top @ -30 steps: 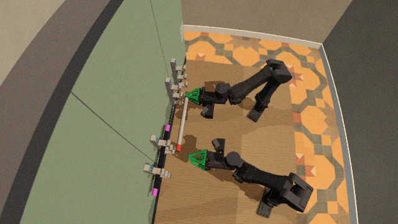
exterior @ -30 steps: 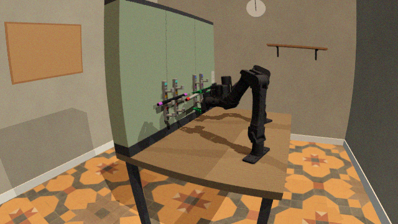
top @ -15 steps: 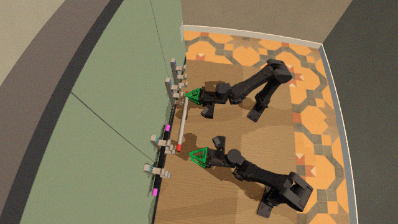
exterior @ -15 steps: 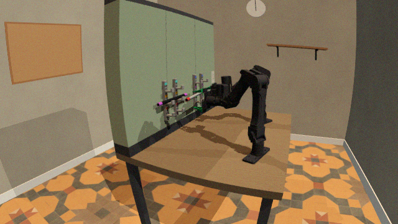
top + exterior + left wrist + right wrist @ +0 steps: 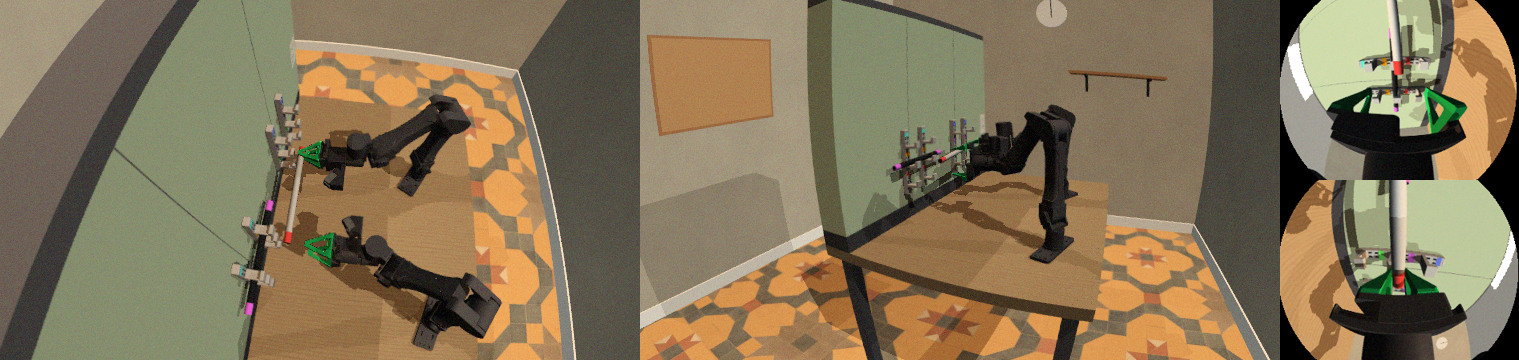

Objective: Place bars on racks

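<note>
The white bar with red ends hangs in front of the racks, off their arms. My right gripper is shut on one end of it, in front of the right rack. The bar's other end is free, near the left rack, whose labels are cyan, orange and red from the top. The black bar with magenta ends lies across the left rack's middle, orange-labelled arms. My left gripper is open and empty, back from this rack.
The right rack's labels are blue on top, purple in the middle and green below. Both racks hang on the green wall panel behind the wooden table. The two arms stand side by side on the table.
</note>
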